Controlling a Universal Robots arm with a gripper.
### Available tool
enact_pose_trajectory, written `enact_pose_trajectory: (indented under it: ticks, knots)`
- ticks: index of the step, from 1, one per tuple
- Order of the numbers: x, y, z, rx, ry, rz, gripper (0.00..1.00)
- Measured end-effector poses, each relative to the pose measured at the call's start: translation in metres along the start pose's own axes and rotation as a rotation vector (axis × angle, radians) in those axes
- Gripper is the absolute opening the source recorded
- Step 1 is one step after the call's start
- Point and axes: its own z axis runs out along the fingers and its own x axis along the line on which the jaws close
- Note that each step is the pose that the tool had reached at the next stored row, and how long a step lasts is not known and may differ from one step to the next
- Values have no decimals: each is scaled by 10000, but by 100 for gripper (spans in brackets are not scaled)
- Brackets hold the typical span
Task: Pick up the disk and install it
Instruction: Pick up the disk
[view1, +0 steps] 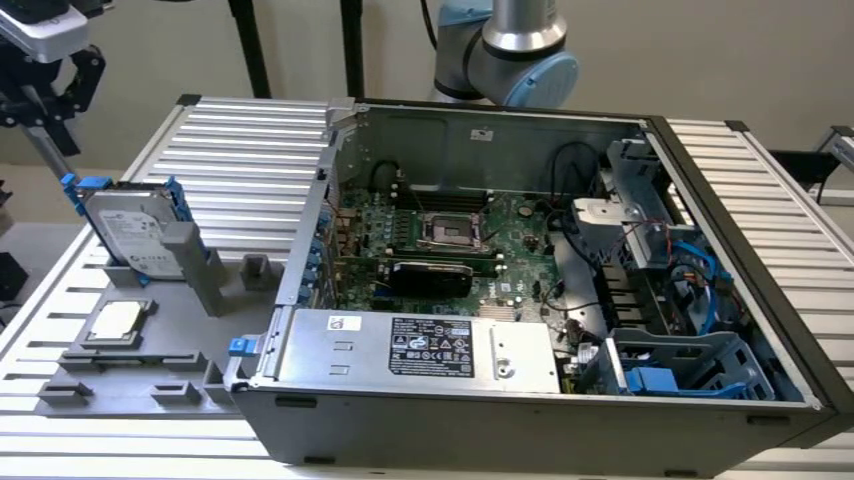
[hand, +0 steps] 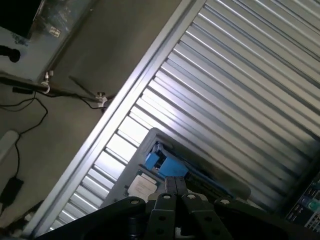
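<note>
Ribbed tabletop (view1: 254, 130), near edge: grey fixture (view1: 127, 365). The disk (view1: 134, 235) stands on edge in it, at the exterior view's left of the open computer case (view1: 534, 430). Not picked up, so not installed. Above and beyond it, gripper (hand: 175, 186): fingers (hand: 171, 186) look pinched together, empty.

**A:** What's sitting in that open PC case (view1: 534, 425)?

**B:** Green motherboard (view1: 454, 235) in the middle, silver power supply (view1: 414, 345) along the near wall — blue cables (view1: 701, 265) toward the exterior view's right.

**A:** And outside it?

**B:** Small square chip (view1: 114, 322) in a grey tray (view1: 160, 358) on the ribbed table (view1: 254, 130).
</note>
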Motion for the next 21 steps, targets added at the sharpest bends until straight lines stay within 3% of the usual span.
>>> enact_pose_trajectory:
  ticks: [12, 21]
  knots:
    - [0, -1, 27, 20, 93, -2182, 11]
    - [0, -2, 48, 143, 37, -3821, 11]
